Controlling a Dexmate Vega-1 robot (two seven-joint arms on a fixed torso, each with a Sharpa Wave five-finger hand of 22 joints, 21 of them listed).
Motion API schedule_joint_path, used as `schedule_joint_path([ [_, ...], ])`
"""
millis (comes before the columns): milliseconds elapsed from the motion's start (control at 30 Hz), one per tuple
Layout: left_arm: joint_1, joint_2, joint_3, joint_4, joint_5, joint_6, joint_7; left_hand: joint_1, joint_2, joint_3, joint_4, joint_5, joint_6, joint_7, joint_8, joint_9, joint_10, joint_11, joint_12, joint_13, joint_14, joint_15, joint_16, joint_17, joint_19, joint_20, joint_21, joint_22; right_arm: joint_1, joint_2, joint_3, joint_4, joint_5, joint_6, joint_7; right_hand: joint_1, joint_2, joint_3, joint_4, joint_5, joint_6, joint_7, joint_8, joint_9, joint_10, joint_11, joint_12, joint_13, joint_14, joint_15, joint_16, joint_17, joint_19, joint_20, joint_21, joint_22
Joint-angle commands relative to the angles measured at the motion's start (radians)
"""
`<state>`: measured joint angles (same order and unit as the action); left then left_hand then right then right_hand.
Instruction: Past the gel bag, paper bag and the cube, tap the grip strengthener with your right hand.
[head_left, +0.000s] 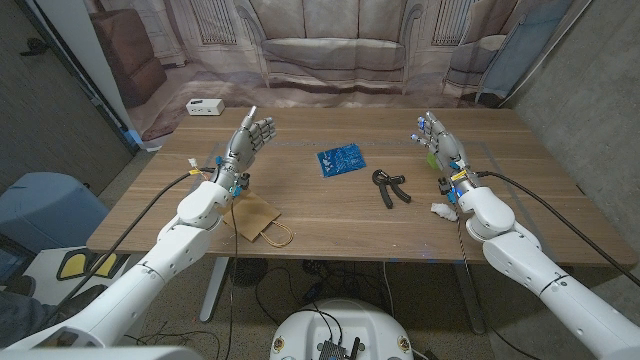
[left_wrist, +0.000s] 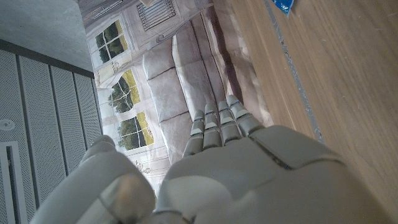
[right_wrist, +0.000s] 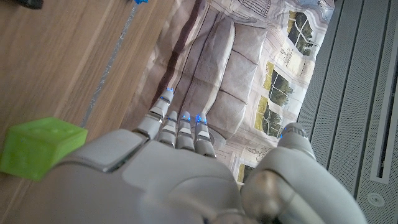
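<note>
Green cube beside right hand, spread, empty | grip strengthener between; gel bag beyond

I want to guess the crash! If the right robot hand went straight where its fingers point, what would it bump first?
Probably nothing on the table: the right robot hand points past the far edge toward the printed sofa backdrop.

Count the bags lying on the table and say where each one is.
2. The blue gel bag lies mid-table, just beyond the grip strengthener. The brown paper bag lies near the front edge, beside the left arm. None seems hidden.
</note>
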<state>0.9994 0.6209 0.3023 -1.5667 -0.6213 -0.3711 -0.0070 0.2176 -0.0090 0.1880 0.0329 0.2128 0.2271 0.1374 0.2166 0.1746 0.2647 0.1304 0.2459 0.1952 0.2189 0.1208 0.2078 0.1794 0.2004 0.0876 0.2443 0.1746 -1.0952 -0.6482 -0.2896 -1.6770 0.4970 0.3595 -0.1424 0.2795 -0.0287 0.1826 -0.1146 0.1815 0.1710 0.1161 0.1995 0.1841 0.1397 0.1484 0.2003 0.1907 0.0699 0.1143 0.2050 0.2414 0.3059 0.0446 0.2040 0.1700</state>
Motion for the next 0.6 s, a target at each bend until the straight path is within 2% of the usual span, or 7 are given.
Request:
schedule_joint_path([
  [33,0.030,0.028,-0.025,-0.038,-0.002,0.006,0.009,0.013,-0.001,0.003,-0.005,-0.003,0.007,0.005,0.000,0.005,0.006,0.000,0.002,0.002,0.011,0.000,0.006,0.001,0.013,0.001,0.000,0.004,-0.095,-0.019,0.036,-0.102,-0.072,-0.025,-0.102,0.019,0.003,0.006,-0.006,0.003,-0.004,0.003,-0.003,0.002,0.009,0.005,0.008,-0.001,0.010,0.003,0.005,0.000,0.015,-0.002,0.005,0.002],
  [433,0.013,0.023,-0.025,-0.014,0.009,-0.022,-0.012,0.018,0.002,0.005,-0.009,-0.006,-0.001,0.007,-0.009,0.005,-0.002,0.006,-0.005,0.002,0.008,0.007,-0.001,0.001,0.008,0.005,-0.007,0.004,-0.202,-0.040,0.088,-0.228,-0.194,-0.094,-0.234,0.031,0.010,0.012,-0.012,0.003,-0.006,0.005,-0.004,0.002,0.013,0.007,0.008,-0.001,0.015,0.007,0.006,-0.004,0.020,-0.003,0.005,0.002],
  [600,0.009,0.024,-0.024,-0.008,0.010,-0.026,-0.019,0.020,0.003,0.005,-0.010,-0.006,0.000,0.007,-0.010,0.005,-0.001,0.005,-0.005,0.002,0.008,0.007,-0.002,0.002,0.008,0.006,-0.009,0.004,-0.235,-0.037,0.105,-0.257,-0.226,-0.108,-0.261,0.038,0.013,0.016,-0.015,0.003,-0.005,0.006,-0.004,0.002,0.019,0.006,0.009,0.000,0.021,0.006,0.008,-0.006,0.027,-0.003,0.006,0.002],
])
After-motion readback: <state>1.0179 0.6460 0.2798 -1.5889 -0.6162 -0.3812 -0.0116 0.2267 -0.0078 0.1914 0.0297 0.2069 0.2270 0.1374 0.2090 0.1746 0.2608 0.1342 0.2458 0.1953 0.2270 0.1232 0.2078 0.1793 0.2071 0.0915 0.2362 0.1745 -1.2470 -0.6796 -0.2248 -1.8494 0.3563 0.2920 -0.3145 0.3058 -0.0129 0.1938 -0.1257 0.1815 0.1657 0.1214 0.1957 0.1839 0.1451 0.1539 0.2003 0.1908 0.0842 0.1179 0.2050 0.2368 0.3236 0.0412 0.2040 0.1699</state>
